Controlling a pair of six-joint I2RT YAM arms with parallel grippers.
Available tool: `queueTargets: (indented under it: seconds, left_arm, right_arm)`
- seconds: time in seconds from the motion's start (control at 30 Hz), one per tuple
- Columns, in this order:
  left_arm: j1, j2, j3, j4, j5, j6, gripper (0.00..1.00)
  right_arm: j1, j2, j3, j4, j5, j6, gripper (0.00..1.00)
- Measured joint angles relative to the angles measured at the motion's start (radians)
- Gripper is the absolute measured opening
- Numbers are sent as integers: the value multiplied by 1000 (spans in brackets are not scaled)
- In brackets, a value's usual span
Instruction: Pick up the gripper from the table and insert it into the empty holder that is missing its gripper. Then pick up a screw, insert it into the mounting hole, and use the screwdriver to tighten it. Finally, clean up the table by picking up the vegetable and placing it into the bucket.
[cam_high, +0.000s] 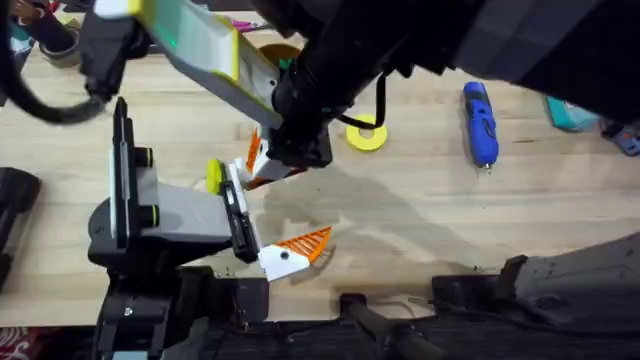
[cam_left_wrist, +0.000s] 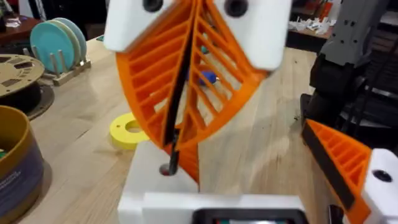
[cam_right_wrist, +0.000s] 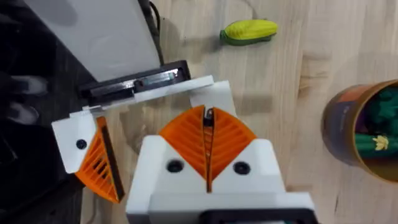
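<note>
Screwdriver (cam_high: 479, 124) lies on the tabletop (cam_high: 420, 210), well apart from the holder (cam_right_wrist: 208, 99); right gripper (cam_right_wrist: 207, 146) fingers pinch a screw (cam_right_wrist: 209, 114) above it. Left gripper: empty.

No legible text, label, brand, number or sign appears in any view. The bucket (cam_left_wrist: 17, 163) carries a band of small pale print on its bluish body in the left wrist view, too small and blurred to read.
</note>
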Motion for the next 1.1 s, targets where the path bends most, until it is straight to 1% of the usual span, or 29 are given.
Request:
queueTargets:
  seconds: [1.1]
  left_arm:
    - [0,0,0,0,0,0,985]
  right_arm:
    - [0,0,-16,13,0,0,5]
